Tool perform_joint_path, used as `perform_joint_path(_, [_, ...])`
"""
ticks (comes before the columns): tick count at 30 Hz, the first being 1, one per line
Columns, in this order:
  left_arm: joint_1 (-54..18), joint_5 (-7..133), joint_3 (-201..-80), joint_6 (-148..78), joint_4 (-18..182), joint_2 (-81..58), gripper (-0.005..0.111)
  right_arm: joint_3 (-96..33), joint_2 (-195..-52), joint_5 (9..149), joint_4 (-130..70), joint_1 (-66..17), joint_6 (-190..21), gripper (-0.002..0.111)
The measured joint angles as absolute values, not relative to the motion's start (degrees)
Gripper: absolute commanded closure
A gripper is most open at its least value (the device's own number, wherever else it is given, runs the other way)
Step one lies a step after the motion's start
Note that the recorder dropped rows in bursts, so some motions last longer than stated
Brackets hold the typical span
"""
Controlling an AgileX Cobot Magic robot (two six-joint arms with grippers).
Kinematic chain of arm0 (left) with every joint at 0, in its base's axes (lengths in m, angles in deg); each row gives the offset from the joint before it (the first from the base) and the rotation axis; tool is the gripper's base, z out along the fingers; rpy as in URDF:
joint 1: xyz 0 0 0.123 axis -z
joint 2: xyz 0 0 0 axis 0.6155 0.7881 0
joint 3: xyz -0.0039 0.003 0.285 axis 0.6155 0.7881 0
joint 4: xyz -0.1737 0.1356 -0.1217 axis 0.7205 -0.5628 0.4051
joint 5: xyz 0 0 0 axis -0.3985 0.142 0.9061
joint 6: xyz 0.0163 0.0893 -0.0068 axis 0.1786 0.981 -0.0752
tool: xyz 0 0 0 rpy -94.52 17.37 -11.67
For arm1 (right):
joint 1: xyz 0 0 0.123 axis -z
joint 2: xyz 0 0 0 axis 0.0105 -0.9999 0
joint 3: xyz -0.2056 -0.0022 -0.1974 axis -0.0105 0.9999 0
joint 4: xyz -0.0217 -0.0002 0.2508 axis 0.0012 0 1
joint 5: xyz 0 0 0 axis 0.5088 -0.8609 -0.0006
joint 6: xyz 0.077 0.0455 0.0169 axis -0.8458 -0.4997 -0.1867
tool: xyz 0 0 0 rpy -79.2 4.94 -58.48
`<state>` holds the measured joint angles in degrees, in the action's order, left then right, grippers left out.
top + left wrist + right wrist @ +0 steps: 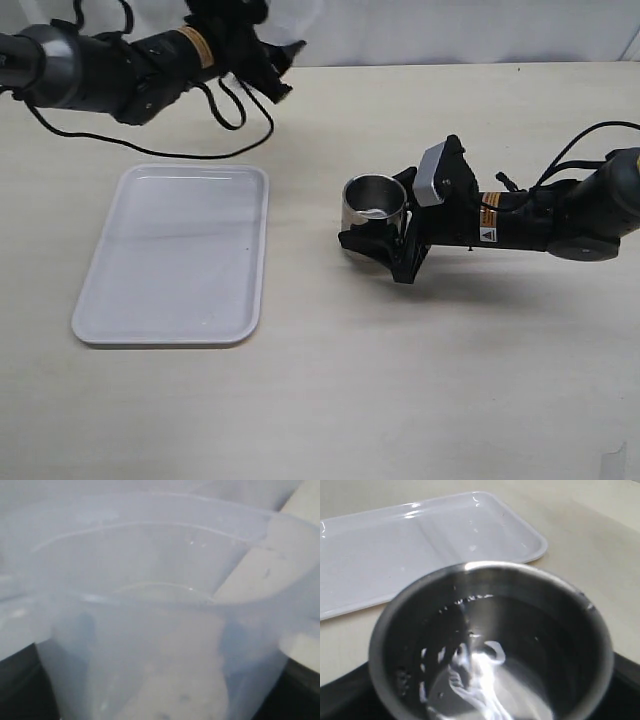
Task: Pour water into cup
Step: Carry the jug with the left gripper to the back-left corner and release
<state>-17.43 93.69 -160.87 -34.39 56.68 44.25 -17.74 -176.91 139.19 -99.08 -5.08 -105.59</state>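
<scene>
On the beige table [330,400], right of the tray [175,255], the right gripper [380,216] clasps the cup [372,200], which seems to hold water, while the left gripper [272,62], far left, grips the jug [160,605], so pouring looks mostly done.

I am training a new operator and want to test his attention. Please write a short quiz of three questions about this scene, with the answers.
1. Which gripper holds the steel cup? A: left. B: right. C: neither.
2. True or false: the cup stands on the white tray.
3. What does the left gripper carry, as its wrist view shows?
Key: 1. B, the right gripper. 2. False; the cup is beside the white tray, apart from it. 3. A clear plastic jug.
</scene>
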Motion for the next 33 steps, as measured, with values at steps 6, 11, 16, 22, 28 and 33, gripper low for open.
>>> perform_joint_path(6, [-26.26,94.88,-160.87,-49.91,57.06,44.25,0.107,-17.74,-176.91,139.19,-99.08,-5.08,-105.59,0.104])
perform_joint_path(11, [-32.28,95.01,-160.87,-55.49,57.15,44.25,0.107,-17.74,-176.91,139.19,-99.08,-5.08,-105.59,0.104])
perform_joint_path(16, [-36.69,96.36,-160.87,-56.85,58.07,44.25,0.107,-17.74,-176.91,138.84,-99.08,-5.08,-105.59,0.104])
perform_joint_path(22, [-40.93,97.13,-163.13,-60.21,59.42,46.77,0.107,-17.74,-176.91,138.60,-99.08,-5.08,-105.59,0.104])
perform_joint_path(28, [-43.39,97.13,-167.19,-63.31,59.29,50.75,0.107,-17.74,-176.91,138.56,-99.08,-5.08,-105.59,0.104])
perform_joint_path(33, [-43.39,97.39,-169.03,-63.93,59.19,54.73,0.107,-17.74,-176.91,138.46,-99.08,-5.08,-105.59,0.104])
